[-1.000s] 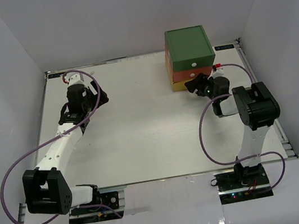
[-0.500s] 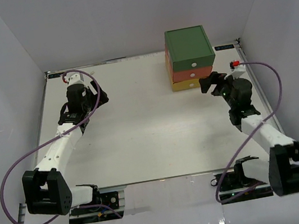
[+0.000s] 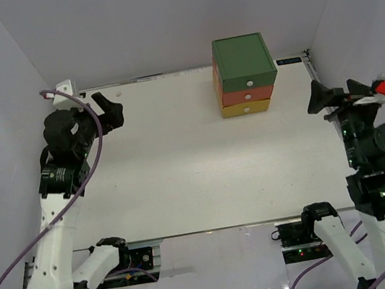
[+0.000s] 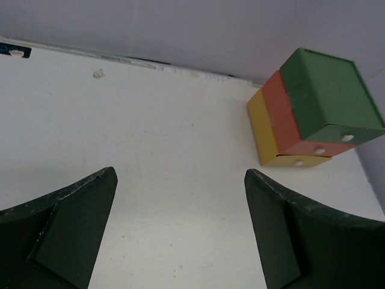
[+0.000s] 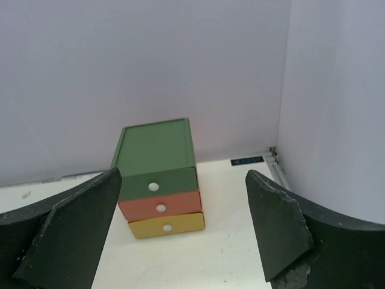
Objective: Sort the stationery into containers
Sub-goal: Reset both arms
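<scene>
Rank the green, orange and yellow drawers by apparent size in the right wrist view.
1. Largest: green top drawer, its whole top shows.
2. Tied: orange middle drawer and yellow bottom drawer; only fronts show, too alike to rank.

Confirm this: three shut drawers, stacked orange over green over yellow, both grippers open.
The order is wrong: the green drawer sits on top, over the orange drawer, then the yellow drawer, as the right wrist view shows. The rest stands.
</scene>
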`<control>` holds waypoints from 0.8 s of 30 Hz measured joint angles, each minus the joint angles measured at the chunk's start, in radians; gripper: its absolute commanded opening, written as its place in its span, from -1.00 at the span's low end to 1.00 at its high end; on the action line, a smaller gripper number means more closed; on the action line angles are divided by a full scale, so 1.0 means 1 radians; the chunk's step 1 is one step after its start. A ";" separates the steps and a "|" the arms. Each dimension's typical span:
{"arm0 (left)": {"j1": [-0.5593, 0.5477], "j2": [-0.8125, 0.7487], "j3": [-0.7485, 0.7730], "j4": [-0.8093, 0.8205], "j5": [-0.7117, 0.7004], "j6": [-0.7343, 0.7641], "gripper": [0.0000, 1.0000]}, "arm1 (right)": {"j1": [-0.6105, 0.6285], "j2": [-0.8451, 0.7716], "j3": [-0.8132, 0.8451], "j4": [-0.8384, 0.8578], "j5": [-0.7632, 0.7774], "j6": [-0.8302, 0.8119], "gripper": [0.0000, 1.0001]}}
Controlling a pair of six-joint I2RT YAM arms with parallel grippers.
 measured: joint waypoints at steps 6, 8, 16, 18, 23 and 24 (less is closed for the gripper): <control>0.000 -0.208 0.015 -0.099 -0.003 0.026 0.96 | 0.068 -0.204 -0.032 -0.061 0.090 -0.057 0.80; 0.000 -0.259 0.011 -0.123 -0.009 0.031 0.96 | 0.087 -0.248 -0.047 -0.072 0.115 -0.077 0.80; 0.000 -0.403 -0.066 -0.202 -0.035 0.004 0.96 | 0.141 -0.352 -0.103 -0.089 0.160 -0.163 0.80; 0.000 -0.410 -0.073 -0.214 -0.047 0.003 0.96 | 0.145 -0.372 -0.107 -0.090 0.166 -0.179 0.80; 0.000 -0.409 -0.085 -0.218 -0.046 -0.009 0.96 | 0.150 -0.386 -0.108 -0.089 0.165 -0.196 0.80; 0.000 -0.407 -0.090 -0.218 -0.044 -0.013 0.96 | 0.150 -0.386 -0.109 -0.089 0.164 -0.199 0.80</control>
